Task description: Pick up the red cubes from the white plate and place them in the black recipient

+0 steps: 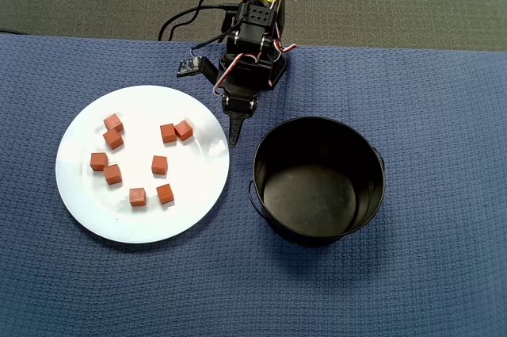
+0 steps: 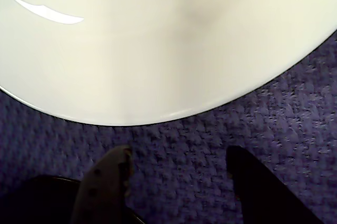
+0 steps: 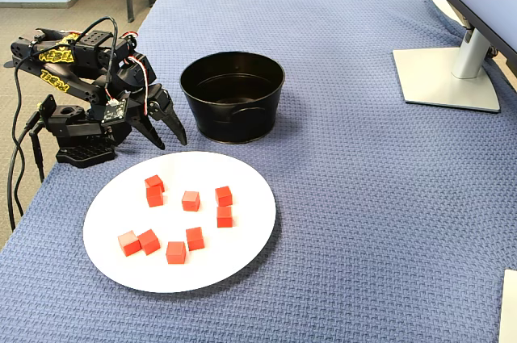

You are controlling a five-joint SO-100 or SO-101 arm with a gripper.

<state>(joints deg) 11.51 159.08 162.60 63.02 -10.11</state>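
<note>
- Nine red cubes lie scattered on the white plate
- Black recipient stands empty beside it
- End effector, fingers apart and empty, hovers between them above the blue-clothed table

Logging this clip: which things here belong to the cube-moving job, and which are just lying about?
Job:
red cubes on the plate, nine visible
white plate
black pot, empty
gripper, open, holding nothing

Lying about:
blue table cloth
monitor stand
</note>
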